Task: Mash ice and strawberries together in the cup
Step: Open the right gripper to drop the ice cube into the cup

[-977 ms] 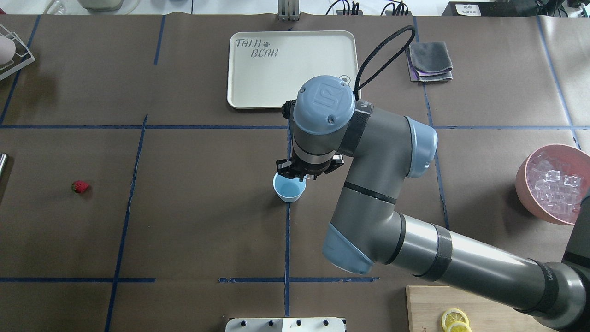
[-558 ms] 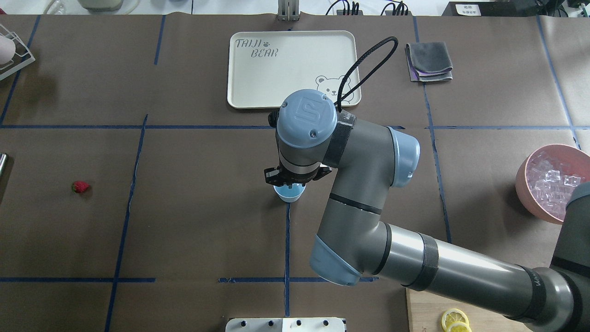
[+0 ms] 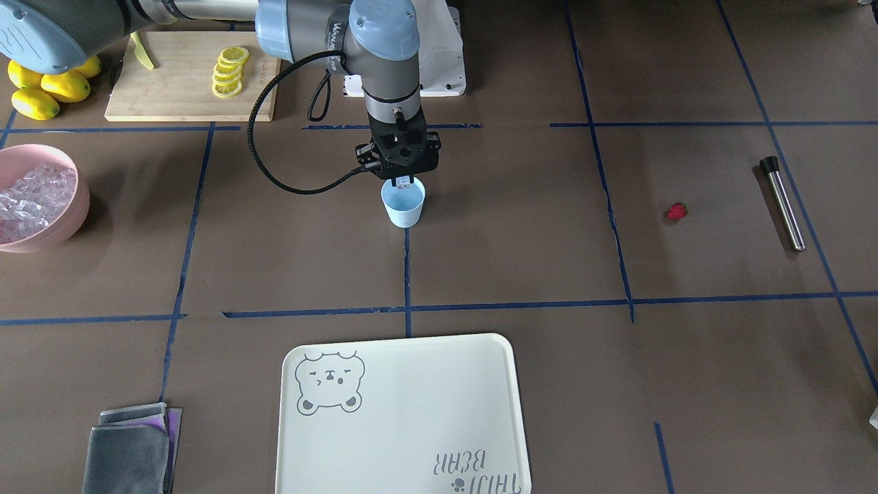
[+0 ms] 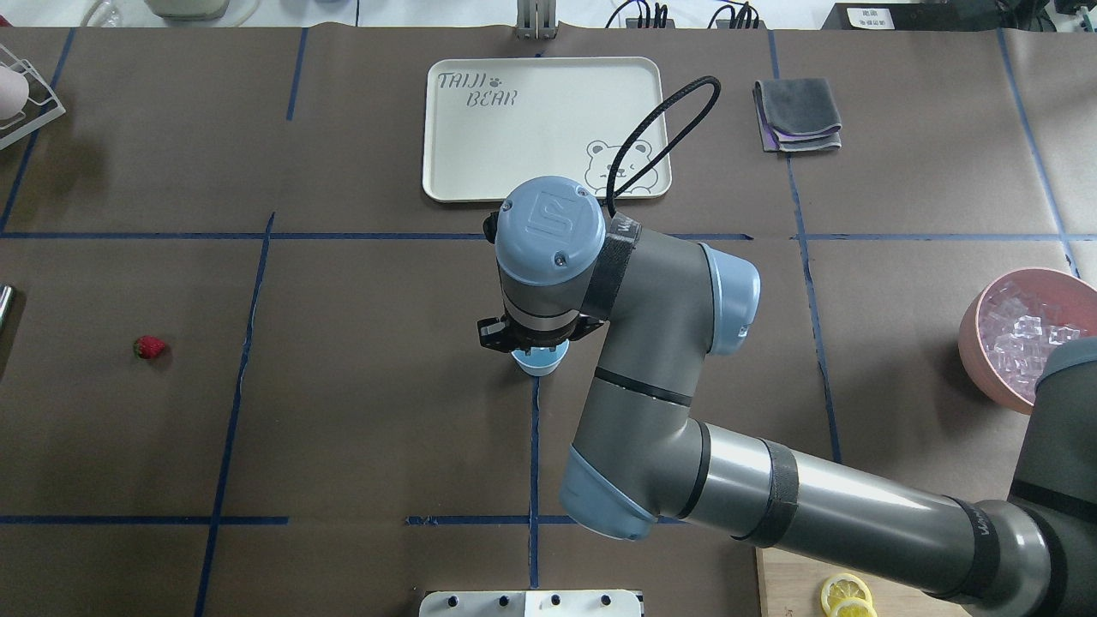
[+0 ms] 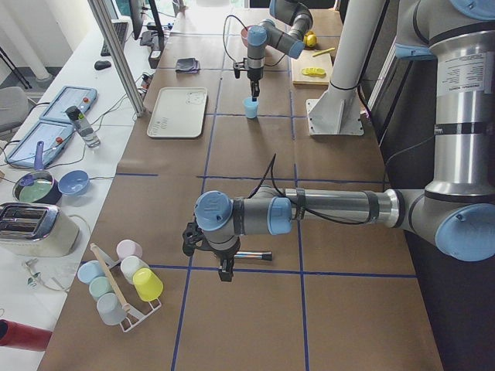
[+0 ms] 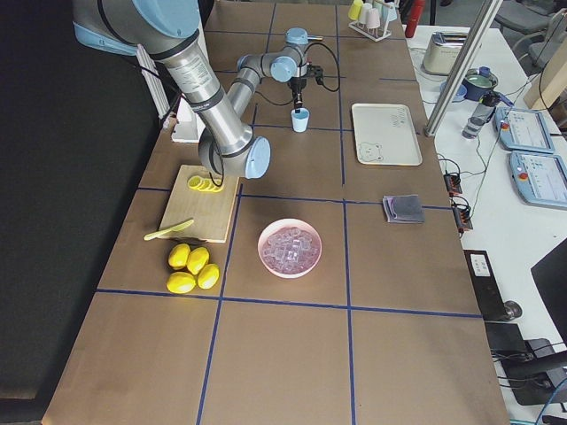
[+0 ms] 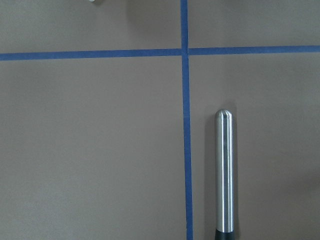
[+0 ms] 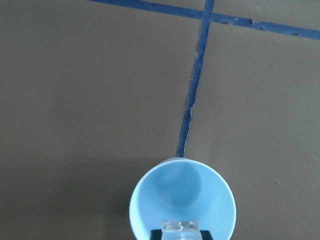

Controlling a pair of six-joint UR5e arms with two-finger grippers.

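Observation:
The pale blue cup (image 3: 403,207) stands empty on the brown table near its middle. My right gripper (image 3: 404,181) hangs just above the cup's rim, shut on one clear ice cube (image 8: 180,226). In the right wrist view the cube sits over the cup's (image 8: 182,200) near edge. More ice fills a pink bowl (image 3: 72,206) far to the side. The red strawberry (image 4: 150,347) lies alone on the table. My left gripper (image 5: 225,270) hovers over a metal rod (image 7: 223,170); it is wide open.
A cream tray (image 4: 446,163) lies beyond the cup, a folded grey cloth (image 4: 799,113) beside it. A cutting board with lemon slices (image 3: 228,71) and whole lemons (image 3: 48,86) sit near the robot's base. A rack of coloured cups (image 5: 124,282) stands at the table's left end.
My right arm has swung left and toward the robot. Its gripper has gone from the cup's far right rim to over its mouth, hiding most of the cup from above.

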